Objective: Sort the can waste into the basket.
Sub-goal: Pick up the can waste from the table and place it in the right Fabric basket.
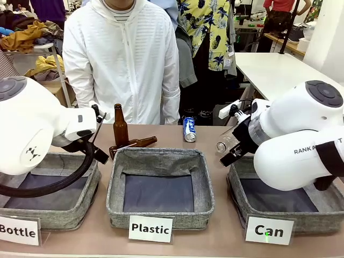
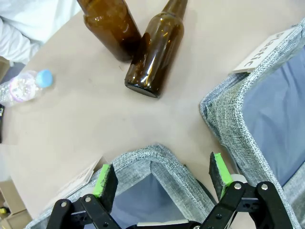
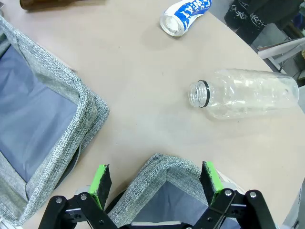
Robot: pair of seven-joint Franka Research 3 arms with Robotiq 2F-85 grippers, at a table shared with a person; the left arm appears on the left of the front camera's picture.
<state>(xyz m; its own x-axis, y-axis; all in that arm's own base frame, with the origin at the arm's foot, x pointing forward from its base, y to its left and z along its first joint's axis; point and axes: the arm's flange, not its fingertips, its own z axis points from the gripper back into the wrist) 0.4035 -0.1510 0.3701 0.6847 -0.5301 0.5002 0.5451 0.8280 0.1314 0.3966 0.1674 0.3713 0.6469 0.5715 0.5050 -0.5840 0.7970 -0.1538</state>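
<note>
While my right gripper [image 3: 155, 172] hung spread wide over the Can basket [image 3: 167, 164], the blue-and-white can [image 3: 187, 13] lay toppled on the table [image 3: 138, 95] beyond; I judged gripping across its body safest.

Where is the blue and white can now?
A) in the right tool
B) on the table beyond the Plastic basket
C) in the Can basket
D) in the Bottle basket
B: the blue and white can lies on its side on the table, past the far rim of the Plastic basket.
</note>
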